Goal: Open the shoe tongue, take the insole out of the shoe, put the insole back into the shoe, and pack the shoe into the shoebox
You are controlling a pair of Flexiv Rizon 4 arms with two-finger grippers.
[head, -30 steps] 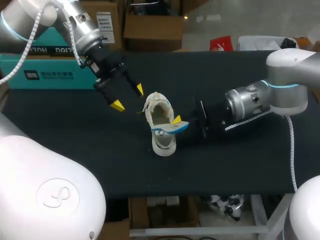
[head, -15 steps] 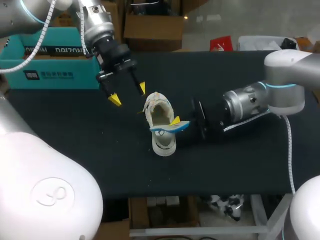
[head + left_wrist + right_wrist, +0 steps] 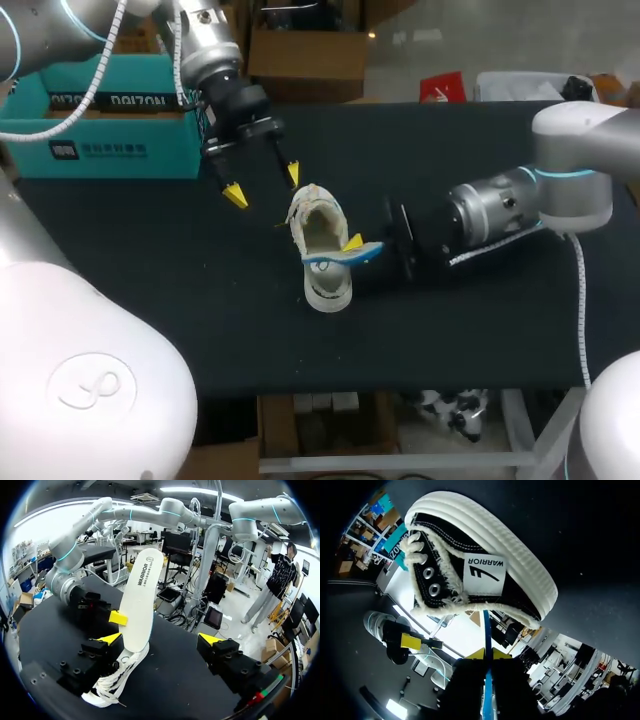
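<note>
The shoe (image 3: pixel 322 262), black canvas with a thick white sole, stands mid-table with its opening up. The white insole (image 3: pixel 347 254), blue on its underside, sticks out of the shoe's opening with its lower end inside. My right gripper (image 3: pixel 352 243) is shut on the insole's edge from the shoe's right. In the right wrist view the insole (image 3: pixel 487 635) shows edge-on between the fingers of the right gripper (image 3: pixel 488 655), with the shoe (image 3: pixel 480 565) just ahead. My left gripper (image 3: pixel 263 184) hangs open behind and left of the shoe. Ahead of the left gripper (image 3: pixel 160 640) the insole (image 3: pixel 137 595) rises from the shoe (image 3: pixel 117 677).
The teal shoebox (image 3: pixel 100 150) stands at the table's back left, beside my left arm. Bare black tabletop (image 3: pixel 200 320) lies in front of the shoe and to its left.
My left gripper has swung toward the back and slightly right, staying open near the shoe's toe end. The right gripper, insole and shoe have barely moved.
</note>
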